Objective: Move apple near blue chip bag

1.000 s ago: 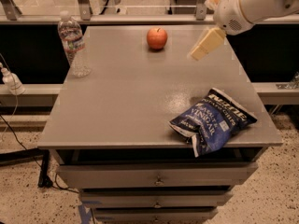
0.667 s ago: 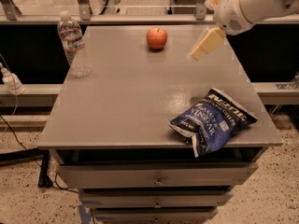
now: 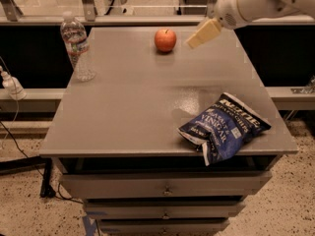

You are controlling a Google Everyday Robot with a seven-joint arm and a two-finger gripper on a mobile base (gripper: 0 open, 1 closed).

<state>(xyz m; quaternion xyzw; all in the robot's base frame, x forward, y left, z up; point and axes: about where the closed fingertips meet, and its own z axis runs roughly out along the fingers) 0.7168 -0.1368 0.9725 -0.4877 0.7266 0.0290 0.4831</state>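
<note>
The red-orange apple [image 3: 165,40] stands near the far edge of the grey table [image 3: 128,107]. The dark blue chip bag [image 3: 224,128] with "VINEGAR" lettering lies wrinkled at the table's front right corner. My gripper [image 3: 202,33] hangs from the white arm at the upper right, above the table and just right of the apple, not touching it. It holds nothing that I can see.
A clear plastic water bottle [image 3: 76,45] stands upright at the table's far left. Drawers [image 3: 165,191] sit under the tabletop. A rail runs behind the table. A white bottle stands and cables [image 3: 11,85] hang at the left.
My gripper has moved left, toward the apple. The apple, bag and bottle have not moved.
</note>
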